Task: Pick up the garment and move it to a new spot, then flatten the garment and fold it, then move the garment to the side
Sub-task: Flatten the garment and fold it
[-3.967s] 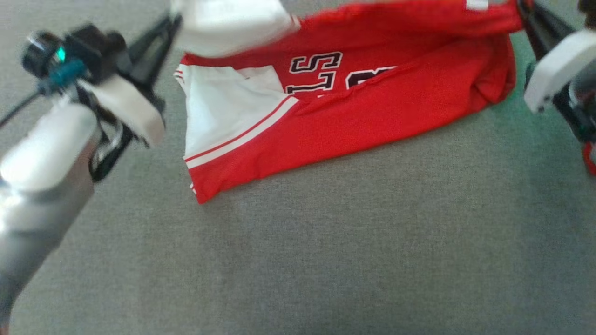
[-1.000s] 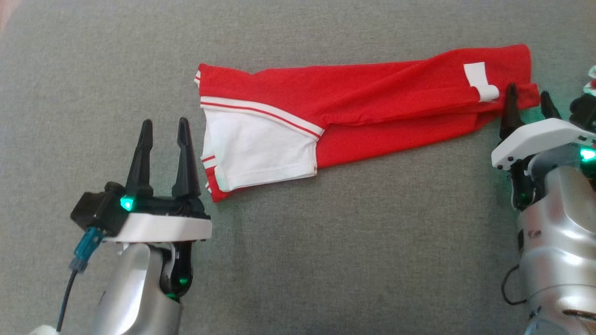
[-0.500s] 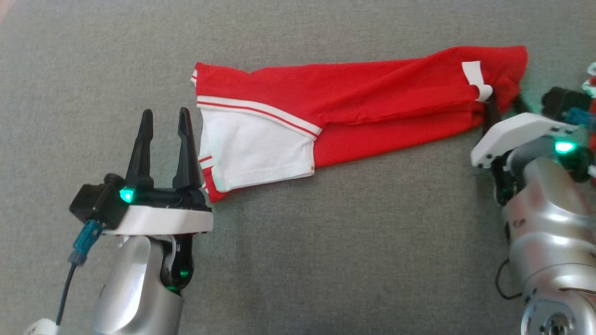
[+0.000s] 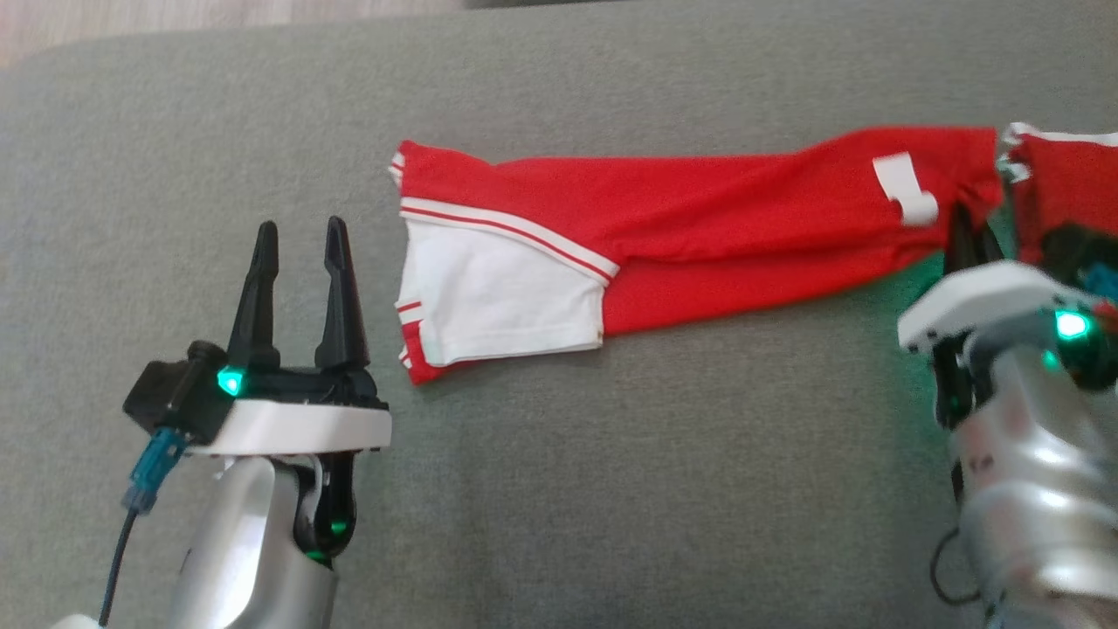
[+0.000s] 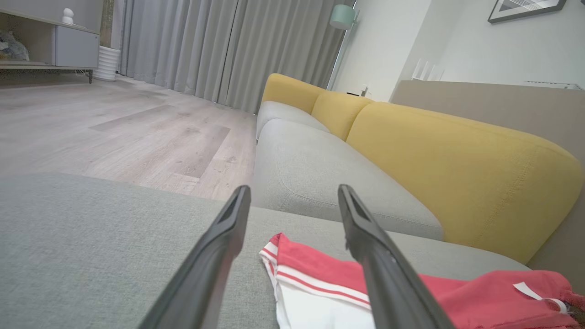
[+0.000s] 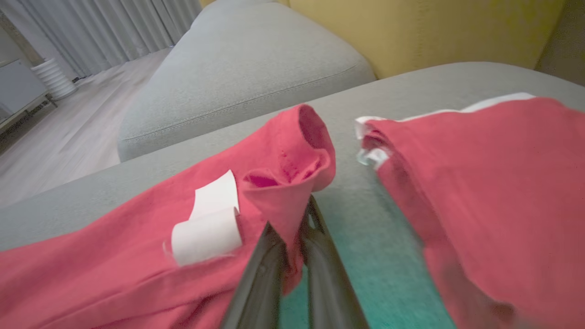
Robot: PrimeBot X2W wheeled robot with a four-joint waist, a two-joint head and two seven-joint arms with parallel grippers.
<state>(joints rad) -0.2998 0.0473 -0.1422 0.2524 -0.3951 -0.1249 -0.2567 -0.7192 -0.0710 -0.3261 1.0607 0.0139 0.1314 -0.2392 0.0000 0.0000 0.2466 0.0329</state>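
The garment (image 4: 699, 218) is a red jersey with white side panels, folded into a long strip across the grey cushion (image 4: 611, 489). My right gripper (image 4: 965, 223) is shut on its right end, beside the white tag (image 4: 904, 188). The right wrist view shows the red cloth (image 6: 137, 246) bunched and pinched between the fingers (image 6: 267, 274) of that gripper (image 6: 292, 219), with the tag (image 6: 210, 224) just to their left. My left gripper (image 4: 301, 229) stands open just left of the garment's white end, holding nothing. In the left wrist view that gripper (image 5: 295, 189) frames the garment's striped corner (image 5: 320, 283).
A second red garment (image 4: 1061, 188) lies right of the held end, a small gap away (image 6: 480, 173). Beyond the cushion are a grey sofa seat (image 5: 320, 173), yellow backrests (image 5: 457, 164) and wood floor (image 5: 114, 128). The cushion's far edge runs along the top of the head view.
My right gripper has shut on the garment's right end and bunched it. The head camera has shifted, bringing the second red garment into view. The left gripper stays open beside the left end.
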